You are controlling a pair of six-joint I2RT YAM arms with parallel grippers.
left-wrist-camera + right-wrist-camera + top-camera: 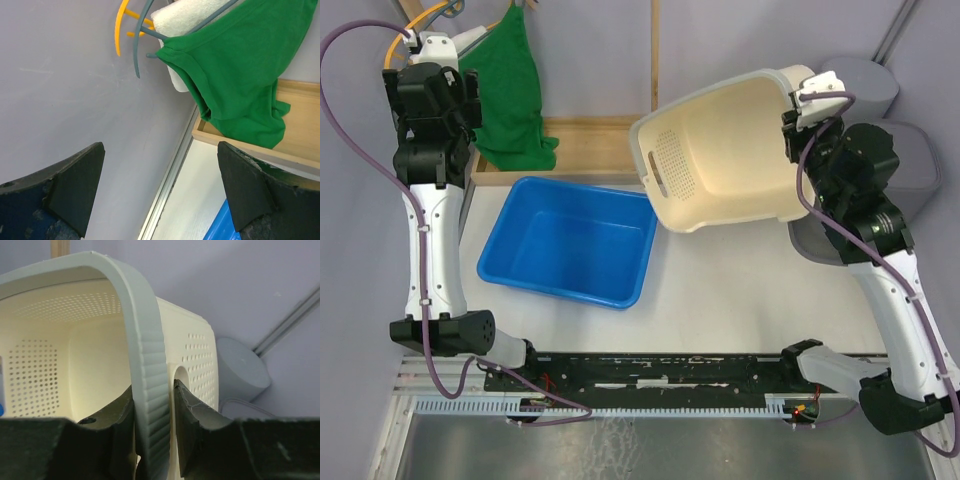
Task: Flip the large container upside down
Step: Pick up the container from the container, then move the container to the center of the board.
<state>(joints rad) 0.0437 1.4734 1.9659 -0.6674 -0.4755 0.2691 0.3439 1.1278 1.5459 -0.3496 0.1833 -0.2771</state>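
- The right gripper (154, 409) is clamped on the large container (720, 150). In the right wrist view its two fingers (186, 410) press the ribbed grey rim (145, 340) from either side, one inside the basket and one outside.
- The outer finger sits just below a handle slot in the perforated cream wall.
- The container hangs off the table (740, 290) at the far right, tipped onto its side, with its open mouth facing left and partly up toward the overhead camera.
- Its lower left corner overlaps the far right corner of the blue tub (570, 240) in the top view. Whether the two touch cannot be told.
- The blue tub stands upright on the table, left of centre.
- Behind the right arm stand grey round bins (865, 85) – one also shows in the right wrist view, past the basket wall.
- The left gripper (160, 170) is raised at the far left with its fingers spread wide and nothing between them.
- Beyond it a green cloth (240, 75) hangs down into a wooden tray (300, 130), with a white towel (185, 20) and a yellow hanger (120, 30) above.
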